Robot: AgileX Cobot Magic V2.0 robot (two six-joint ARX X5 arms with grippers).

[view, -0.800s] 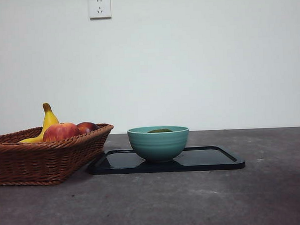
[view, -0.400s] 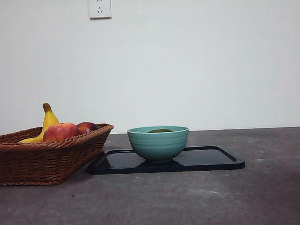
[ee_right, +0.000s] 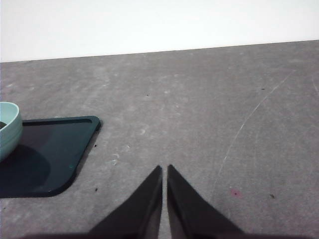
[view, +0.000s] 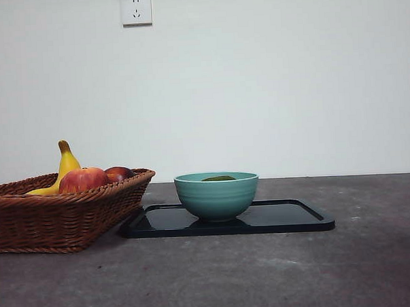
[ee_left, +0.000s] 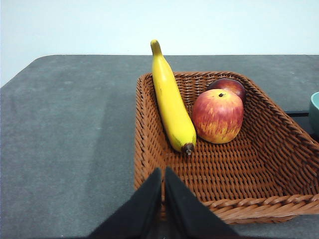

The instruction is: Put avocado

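In the front view we find the avocado (view: 219, 178) lying inside the teal bowl (view: 217, 197), only its dark top showing above the rim; the bowl stands on the black tray (view: 289, 218), beside the wicker basket (view: 58, 218). In the left wrist view the left pincer (ee_left: 163, 172), jaws together, hangs near the basket's rim, facing a banana (ee_left: 172, 107) and an apple (ee_left: 218, 115). In the right wrist view the right pincer (ee_right: 164, 169), jaws together, hangs over bare tabletop (ee_right: 209, 114). We judge placement complete; both arms should stay clear of the bowl.
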